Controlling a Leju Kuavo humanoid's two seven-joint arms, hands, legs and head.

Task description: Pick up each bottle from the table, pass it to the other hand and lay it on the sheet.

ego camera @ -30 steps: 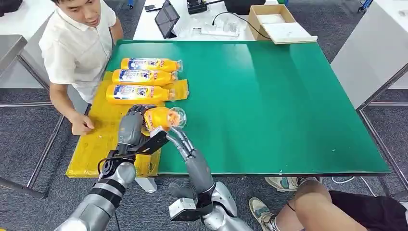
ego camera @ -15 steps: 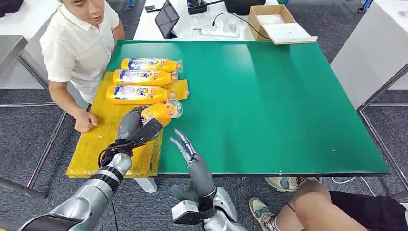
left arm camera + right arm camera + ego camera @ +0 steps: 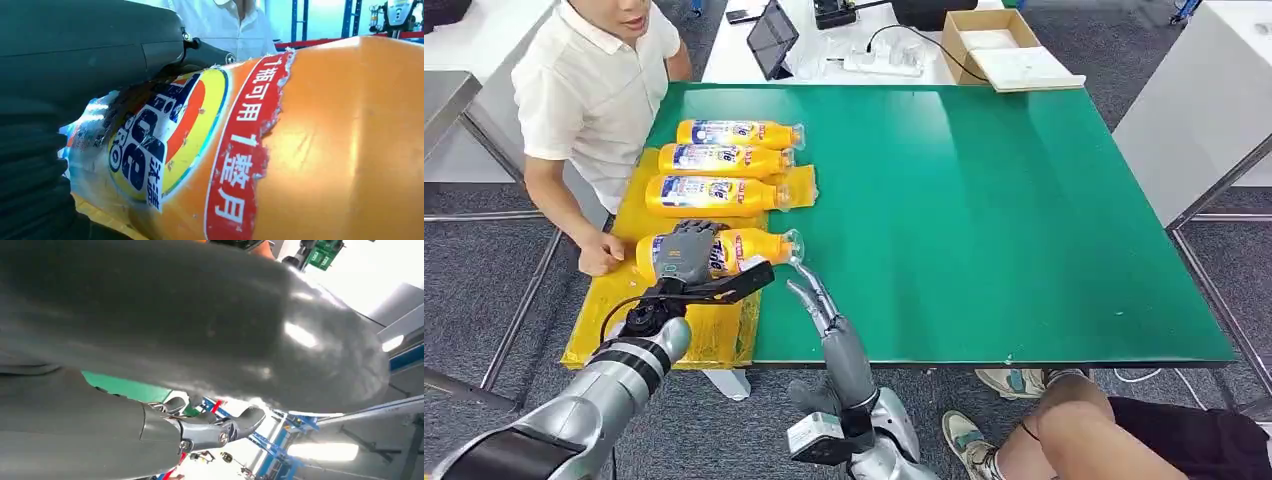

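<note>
Since a second ago, my left hand (image 3: 686,255) has swung the fourth bottle (image 3: 749,247) down level, still above the yellow sheet (image 3: 639,300), near the three laid bottles (image 3: 714,193). Its fingers still wrap the glossy orange plastic and crinkled label. My right hand (image 3: 812,297) has let go, fingers spread over the smooth green worktop (image 3: 984,220). I judge lowering and release come next.
</note>
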